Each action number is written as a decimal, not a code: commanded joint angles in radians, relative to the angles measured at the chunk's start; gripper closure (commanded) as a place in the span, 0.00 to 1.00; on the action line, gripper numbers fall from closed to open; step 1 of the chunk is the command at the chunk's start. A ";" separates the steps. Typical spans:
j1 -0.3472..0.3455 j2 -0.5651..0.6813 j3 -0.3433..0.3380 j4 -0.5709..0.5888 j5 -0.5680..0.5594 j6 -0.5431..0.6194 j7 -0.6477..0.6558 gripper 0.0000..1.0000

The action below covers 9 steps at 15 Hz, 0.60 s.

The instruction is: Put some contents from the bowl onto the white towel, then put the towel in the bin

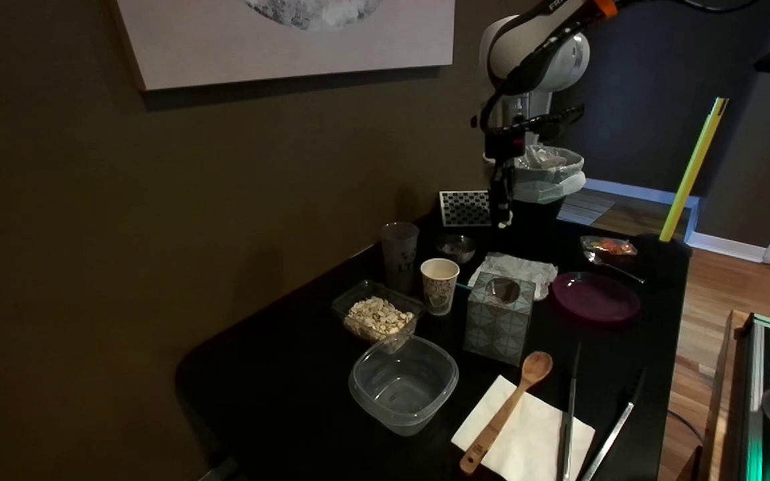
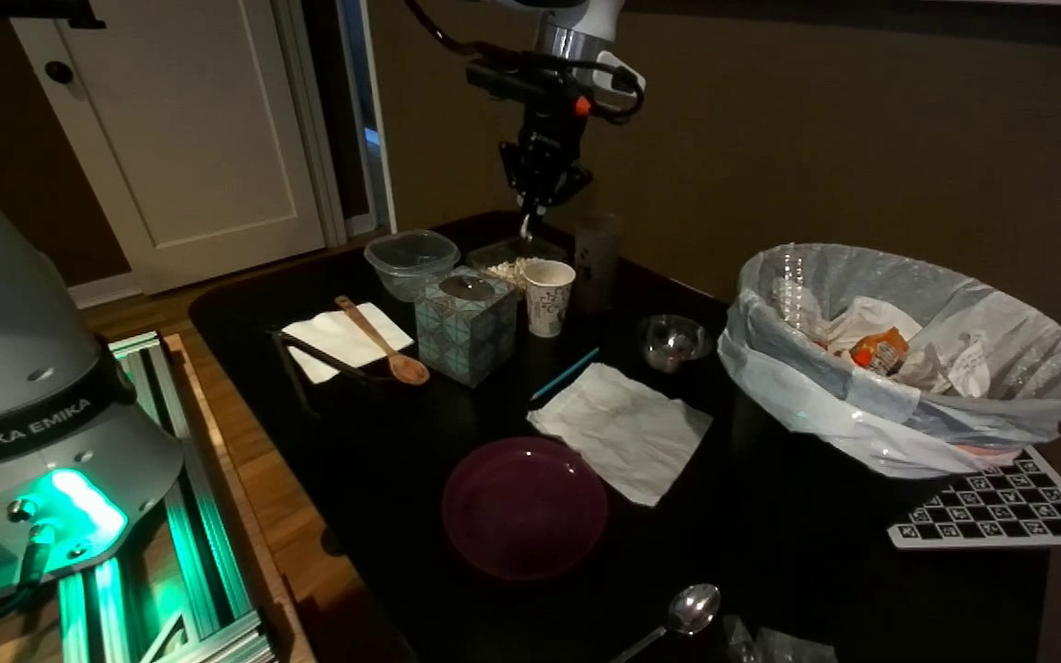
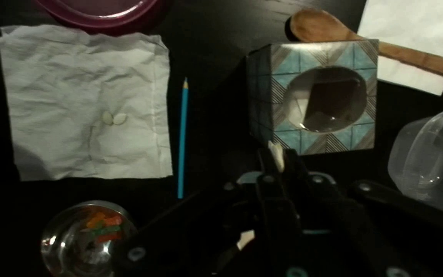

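My gripper is shut on a small pale shell piece, which pokes out past the fingertips. In both exterior views it hangs point-down in the air above the table. The white towel lies flat and wrinkled, left of the gripper in the wrist view, with two pale pieces on it. The bowl, a clear squarish dish, holds a heap of tan bits; it is partly hidden behind the cup in an exterior view. Lined with a whitish plastic bag, the bin contains wrappers and crumpled paper.
Between towel and bowl stand a patterned tissue box and a paper cup. Nearby are a tall cup, a clear tub, a blue pencil, a candy bowl, a maroon plate and a wooden spoon.
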 commanded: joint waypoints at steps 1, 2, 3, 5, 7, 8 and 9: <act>0.001 -0.011 -0.020 -0.008 -0.006 -0.003 -0.009 0.90; -0.003 -0.019 -0.026 -0.015 -0.007 -0.003 -0.014 0.90; -0.004 -0.023 -0.028 -0.020 -0.008 -0.003 -0.015 0.90; -0.001 -0.024 -0.026 -0.022 -0.008 -0.003 -0.015 0.97; -0.011 -0.015 -0.037 -0.035 -0.036 0.009 -0.045 0.97; -0.018 -0.012 -0.045 -0.044 -0.049 0.023 -0.066 0.97; -0.031 -0.010 -0.060 -0.057 -0.064 0.043 -0.078 0.97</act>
